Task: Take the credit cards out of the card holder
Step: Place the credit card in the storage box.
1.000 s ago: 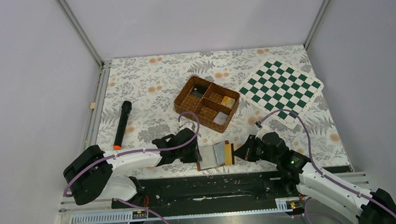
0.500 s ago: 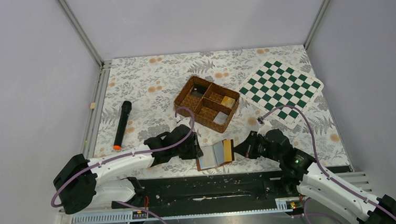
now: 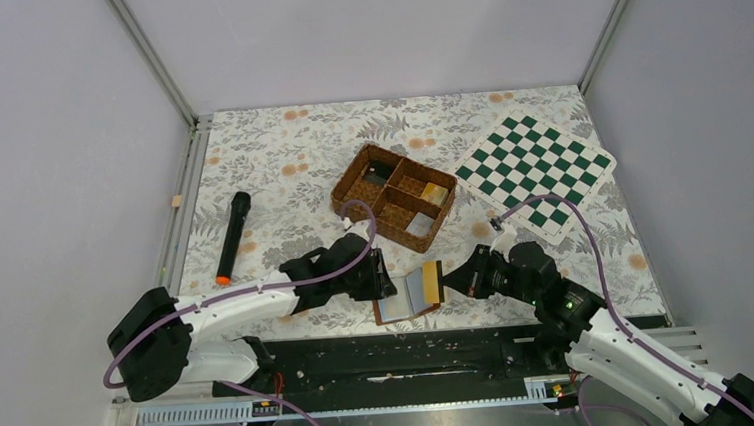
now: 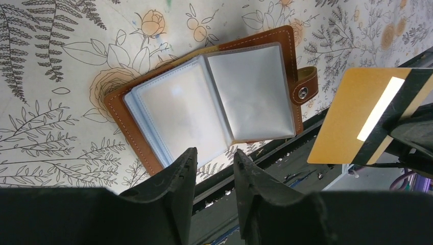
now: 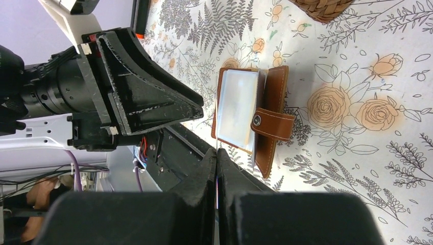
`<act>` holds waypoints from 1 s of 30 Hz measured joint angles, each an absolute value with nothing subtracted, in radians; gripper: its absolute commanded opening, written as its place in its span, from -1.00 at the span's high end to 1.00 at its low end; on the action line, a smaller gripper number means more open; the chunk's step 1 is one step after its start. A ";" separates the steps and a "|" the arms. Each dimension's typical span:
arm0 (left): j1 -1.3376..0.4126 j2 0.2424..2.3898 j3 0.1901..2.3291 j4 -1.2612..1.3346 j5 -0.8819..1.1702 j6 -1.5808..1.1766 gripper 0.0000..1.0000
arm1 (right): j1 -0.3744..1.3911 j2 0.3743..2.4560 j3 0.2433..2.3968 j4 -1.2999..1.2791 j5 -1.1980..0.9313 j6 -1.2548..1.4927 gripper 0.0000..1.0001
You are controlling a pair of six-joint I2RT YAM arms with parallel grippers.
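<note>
**Card one out, drop-off next**

Near edge: card holder (image 4: 214,97) lies open on the table. Right gripper (image 3: 449,285) is clamped on one credit card (image 4: 352,115), lifted just beside the holder. Left gripper (image 4: 214,158) hovers part-open over the holder (nothing in it). Next, I'd say: set the card down, maybe by the basket (image 3: 393,196), then check the sleeves.

Low in the middle of the frame, the brown card holder (image 3: 400,300) lies open on the floral table (image 3: 279,160). The right gripper (image 3: 449,286) pinches a yellow card (image 3: 434,282) at its right edge, and the left gripper (image 3: 385,276) hangs over its left edge. Higher up sit a woven basket (image 3: 393,197) and a chessboard (image 3: 535,169).
</note>
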State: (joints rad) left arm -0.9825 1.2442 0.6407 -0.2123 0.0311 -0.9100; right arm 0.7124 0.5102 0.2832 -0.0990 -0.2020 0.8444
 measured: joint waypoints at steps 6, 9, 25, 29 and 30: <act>-0.982 1.272 0.641 -0.207 0.036 -0.910 0.37 | 0.712 0.500 0.284 -0.098 -0.212 0.845 1.00; -0.982 1.288 0.641 -0.198 0.043 -0.910 0.38 | 0.712 0.484 0.291 -0.101 -0.212 0.845 1.00; -0.982 1.332 0.707 -0.173 0.076 -0.901 0.38 | 0.712 0.500 0.450 -0.147 -0.166 0.654 1.00; -0.969 1.332 0.707 -0.175 0.087 -0.897 0.38 | 0.712 0.501 0.451 -0.093 -0.152 0.556 1.00; -0.961 1.332 0.707 -0.175 0.094 -0.897 0.38 | 0.712 0.506 0.445 -0.067 -0.147 0.526 1.00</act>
